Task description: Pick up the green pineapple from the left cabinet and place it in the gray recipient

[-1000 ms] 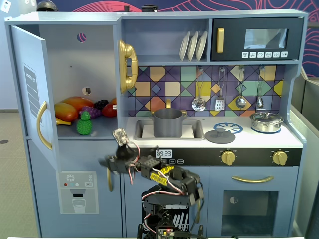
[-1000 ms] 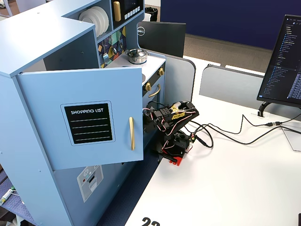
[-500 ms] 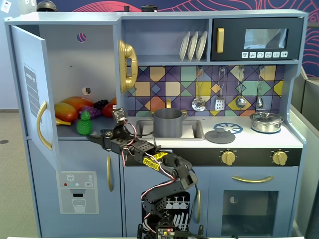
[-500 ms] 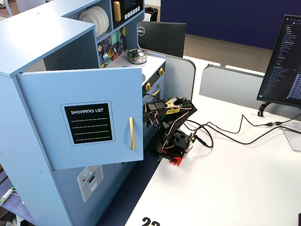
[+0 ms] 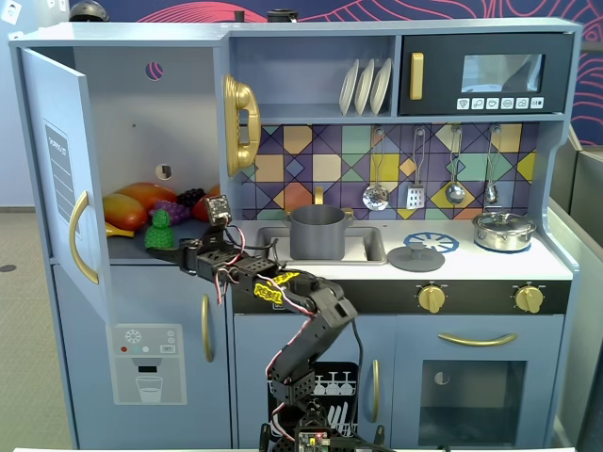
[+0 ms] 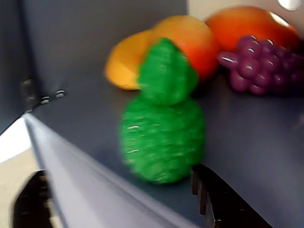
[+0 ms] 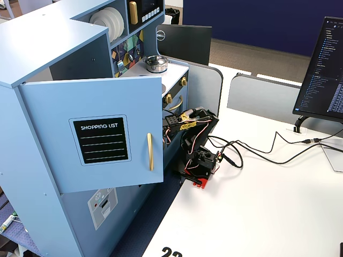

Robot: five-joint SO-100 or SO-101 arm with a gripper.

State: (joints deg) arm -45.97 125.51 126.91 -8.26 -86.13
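My gripper (image 5: 177,252) sits at the front edge of the open left cabinet (image 5: 57,141), jaws spread — nothing held. In the wrist view one dark finger (image 6: 223,199) shows just right of the green pineapple (image 6: 162,123) and the other low at the far left, so the fruit stands between them, not yet pinched. I can't tell if the right finger is touching it; it looks just beside.

The pineapple is upright on the shelf (image 6: 256,142), directly ahead of the gripper, crown up. Just behind it is the orange-yellow mango (image 6: 156,52), behind and to the right the purple grapes (image 6: 263,64). The wrist picture is blurred.

Well off to the gripper's right in the front fixed view, the gray recipient (image 5: 317,233) stands in the sink on the counter (image 5: 490,264); the flat lid (image 5: 415,257) lies just beyond it, the shiny silver pot (image 5: 503,230) further still.

Step in hand, as I judge it: the approach to the grasp. Next I'd ease forward a touch so the body is centred, close on it — then lift clear of the shelf lip before swinging right. Risk: nudging the pineapple over into the mango.
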